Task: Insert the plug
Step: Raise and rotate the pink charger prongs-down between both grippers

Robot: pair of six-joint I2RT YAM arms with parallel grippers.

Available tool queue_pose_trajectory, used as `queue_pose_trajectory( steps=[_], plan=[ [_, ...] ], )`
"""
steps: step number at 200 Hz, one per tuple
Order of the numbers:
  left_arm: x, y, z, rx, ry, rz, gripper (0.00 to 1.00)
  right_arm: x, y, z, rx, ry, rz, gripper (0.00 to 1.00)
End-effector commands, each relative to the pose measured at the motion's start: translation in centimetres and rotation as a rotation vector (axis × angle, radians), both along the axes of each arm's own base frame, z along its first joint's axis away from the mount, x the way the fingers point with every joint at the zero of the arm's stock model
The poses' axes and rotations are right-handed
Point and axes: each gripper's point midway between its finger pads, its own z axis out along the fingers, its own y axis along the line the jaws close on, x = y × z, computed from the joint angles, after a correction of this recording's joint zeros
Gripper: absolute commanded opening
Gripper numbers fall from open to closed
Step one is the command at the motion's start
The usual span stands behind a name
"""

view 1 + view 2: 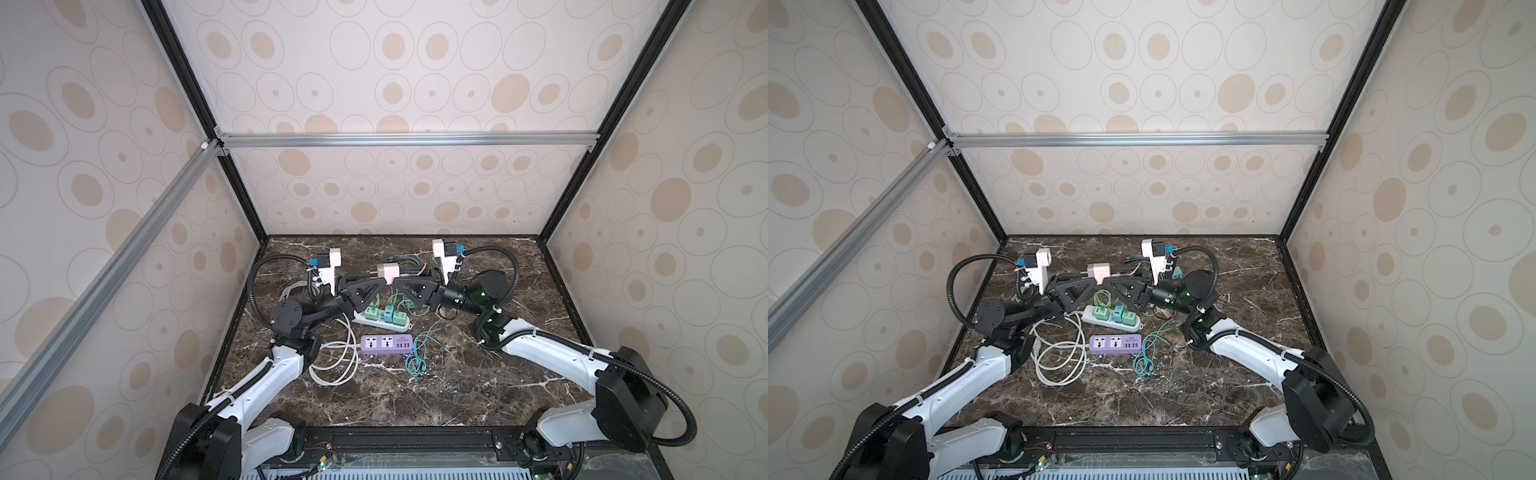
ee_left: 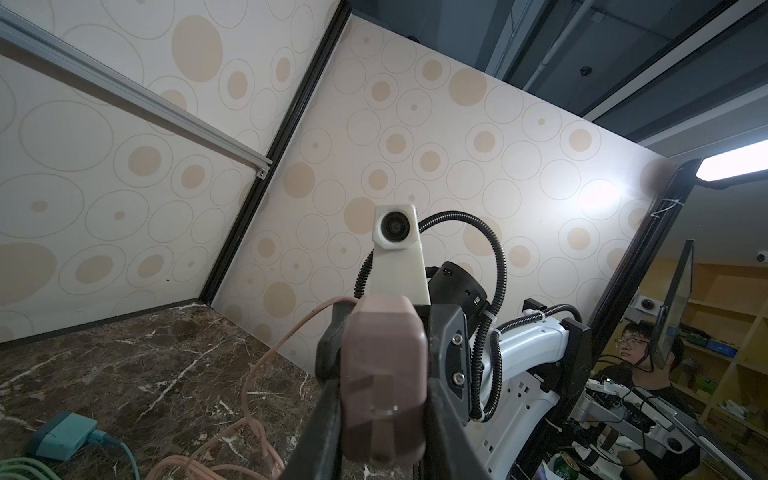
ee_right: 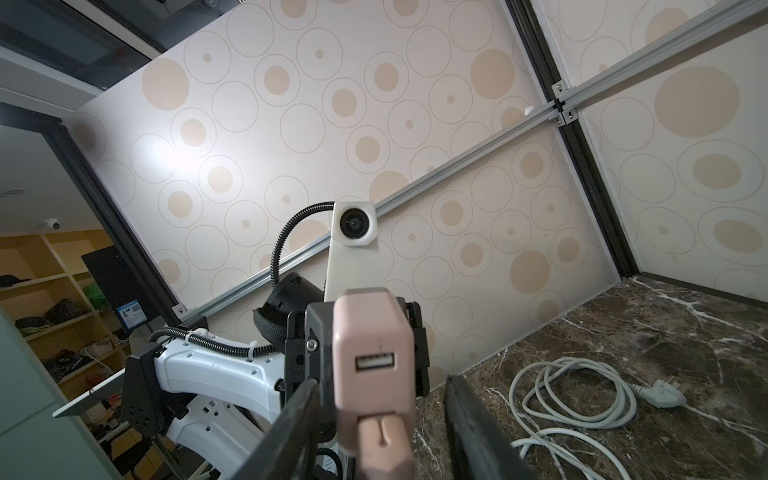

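Lining up, I'd say: left hand (image 2: 382, 395) is clamped on the pink adapter (image 1: 388, 272), up over the far-middle tabletop (image 1: 415, 395). Right hand (image 3: 380, 384) has jaws apart around the pink USB plug (image 3: 386, 449), just under the empty port (image 3: 374, 362). Next needs a firm pinch and square aim. Count: one pink adapter, two strips, white (image 1: 405, 324) and purple (image 1: 386, 344).

Robotics lab: test cell, aluminium frame (image 1: 407, 139), patterned panels (image 1: 415, 83), marble-look tabletop (image 1: 415, 395); storage shelves (image 3: 37, 278), person (image 2: 636, 349) beyond.
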Motion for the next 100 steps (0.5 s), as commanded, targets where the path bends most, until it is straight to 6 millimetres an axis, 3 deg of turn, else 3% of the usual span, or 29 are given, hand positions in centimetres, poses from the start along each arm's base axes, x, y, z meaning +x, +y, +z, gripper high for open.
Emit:
queue_pose_trajectory(
  steps=[1,100],
  plan=[
    [-1.1,0.0,1.4,-0.035,-0.062,-0.021,0.0,-0.6,-0.3,2.6,0.05,-0.066,0.013,0.47],
    [-1.0,0.0,1.2,-0.047,-0.059,-0.017,0.0,-0.8,0.8,2.3,0.02,-0.061,0.067,0.4]
  ],
)
